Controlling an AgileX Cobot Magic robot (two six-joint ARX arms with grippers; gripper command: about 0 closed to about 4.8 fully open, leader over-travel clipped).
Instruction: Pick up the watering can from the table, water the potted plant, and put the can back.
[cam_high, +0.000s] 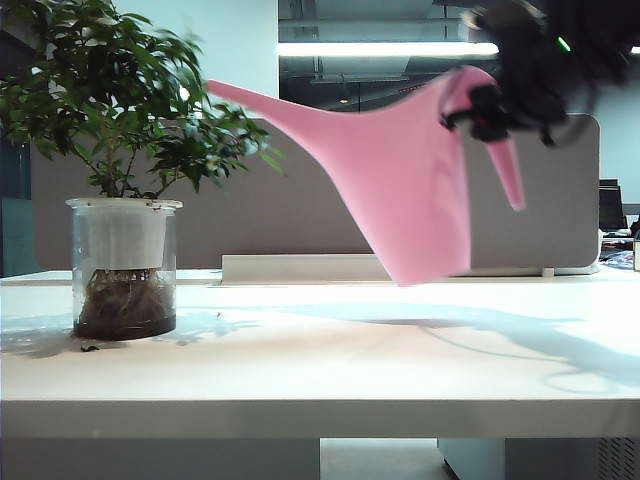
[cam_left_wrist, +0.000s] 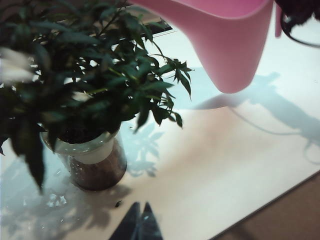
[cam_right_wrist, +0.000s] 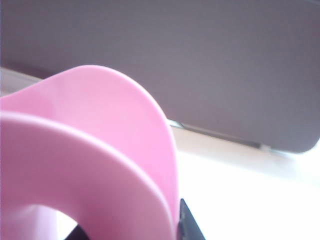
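open-plan office. white desk (cam_high: 320, 370) backed by a grey partition panel (cam_high: 300, 215). exposed ceiling with strip light (cam_high: 385, 48), monitor (cam_high: 611, 208) at far right.

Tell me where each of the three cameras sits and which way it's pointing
Exterior view: low at the table's front edge, facing the grey partition; the right gripper, blurred, holds the watering can aloft.
Left wrist view: above the table, looking down on the potted plant; the left gripper shows shut at the frame edge.
Right wrist view: close behind the can's rim, facing the partition; two dark fingertips show.
Shared: the can appears in all three views; exterior and left wrist views both show the plant.
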